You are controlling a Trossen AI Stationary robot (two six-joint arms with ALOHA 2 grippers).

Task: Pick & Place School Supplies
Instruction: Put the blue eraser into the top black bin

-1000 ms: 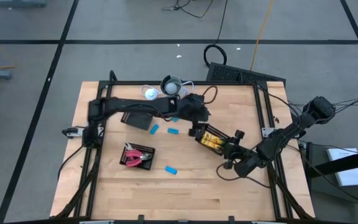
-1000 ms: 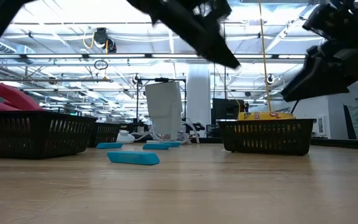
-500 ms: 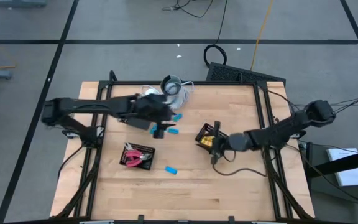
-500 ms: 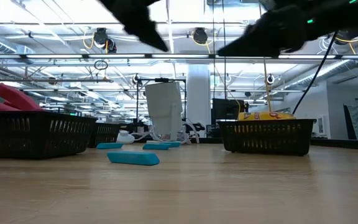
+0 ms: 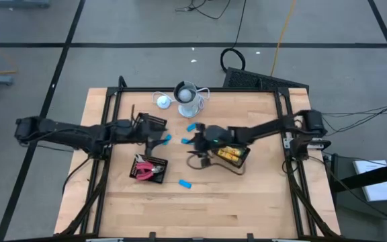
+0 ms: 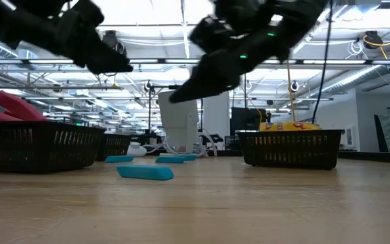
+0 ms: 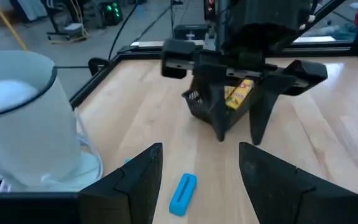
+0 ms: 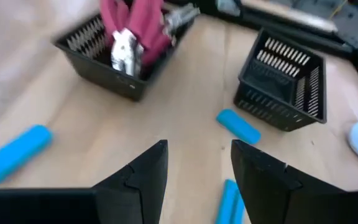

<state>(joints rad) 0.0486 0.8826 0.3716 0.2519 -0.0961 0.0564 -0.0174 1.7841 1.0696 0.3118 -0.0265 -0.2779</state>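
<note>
Sorting looks roughly half done: red-handled pliers (image 5: 146,169) sit in one black mesh basket (image 5: 149,168), yellow oblong pieces (image 5: 230,154) in another (image 5: 232,153), while four light-blue rectangular blocks (image 5: 185,183) lie mid-worktop (image 5: 247,208). Left end effector (image 5: 158,140) and right end effector (image 5: 195,140) hover open, empty.

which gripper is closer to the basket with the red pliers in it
Left. The left gripper hangs open just past the far edge of the pliers basket; the right gripper, also open, is farther off, toward the yellow-item basket.
</note>
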